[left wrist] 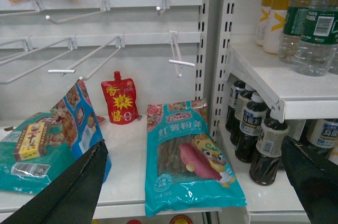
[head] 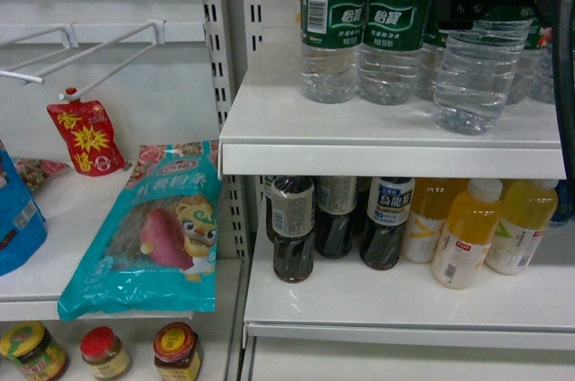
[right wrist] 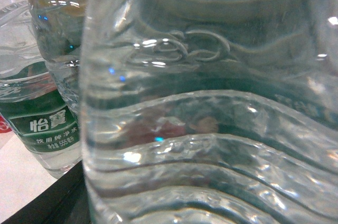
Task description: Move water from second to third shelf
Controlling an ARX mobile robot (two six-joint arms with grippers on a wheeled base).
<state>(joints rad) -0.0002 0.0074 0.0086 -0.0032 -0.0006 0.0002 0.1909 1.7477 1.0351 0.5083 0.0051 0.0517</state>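
Shelf (head: 386,134), water (head: 472,84), top hidden

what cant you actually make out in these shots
- Right gripper: head view, only a dark shape in front of the water bottle; jaws hidden.
- Bottle caps: head view, cut off by the top edge.
- Right wrist view: the bottle fills most of the frame, hiding most of the shelf.
- Left gripper: finger bases below the frame.

Your head camera looks forward and slightly down at the shelf (head: 386,134) holding green-labelled water bottles (head: 334,26). Your left wrist camera sits farther back and lower left, facing the same shelving; both views share the teal noodle packet (head: 157,228). Your right wrist camera is pressed close against a clear ribbed bottle (right wrist: 211,129).
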